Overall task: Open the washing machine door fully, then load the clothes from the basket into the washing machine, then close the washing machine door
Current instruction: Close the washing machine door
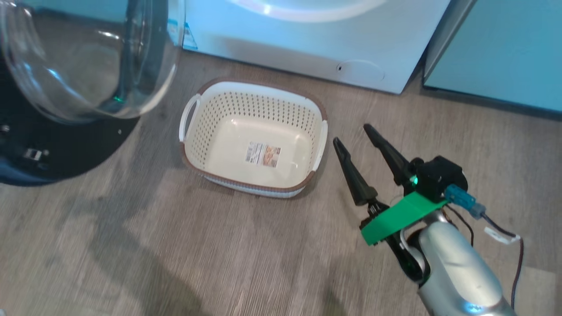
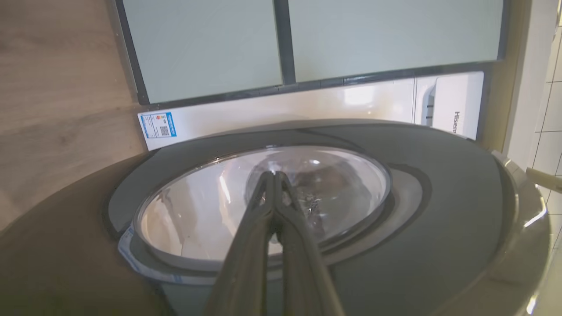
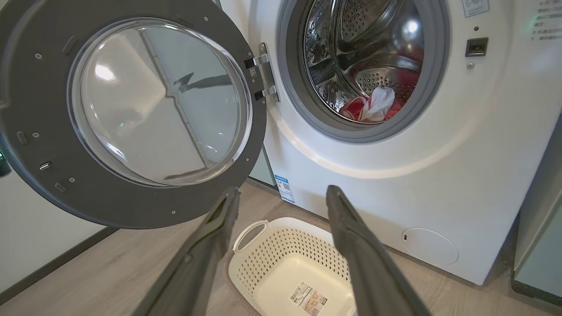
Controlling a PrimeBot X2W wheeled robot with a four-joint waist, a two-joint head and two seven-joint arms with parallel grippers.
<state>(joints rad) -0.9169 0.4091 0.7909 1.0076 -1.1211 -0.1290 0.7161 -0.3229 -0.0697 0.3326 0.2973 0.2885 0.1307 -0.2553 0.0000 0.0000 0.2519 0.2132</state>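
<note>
- The washing machine [image 3: 439, 175] stands at the far side with its steel drum [image 3: 364, 44] open to view. Judging by how things lie, two of the three steps are done and only the closing is left.
- The washing machine door [image 3: 131, 118] is swung out wide to the left on its hinge, well clear of the opening, so the opening step looks complete. It will have to be swung back to the right to finish.
- The basket [image 1: 254, 107] sits on the wooden floor [image 1: 219, 245] just in front of the machine, right of the open door. It holds no clothing.
- The right hand [image 1: 351, 134] hovers just right of the basket, its two fingers spread wide and holding nothing.
- The left hand [image 2: 273, 175] has its fingers pressed together with nothing between them. It points at the glass bowl on the door's outer face. Whether the tips touch the glass I cannot tell.
- The clothes [image 3: 373, 105], red with some white, lie low inside the drum near its front lip, clear of the grey seal as far as can be seen.
- A paper label [image 1: 262, 154] is stuck to the basket's bottom.
</note>
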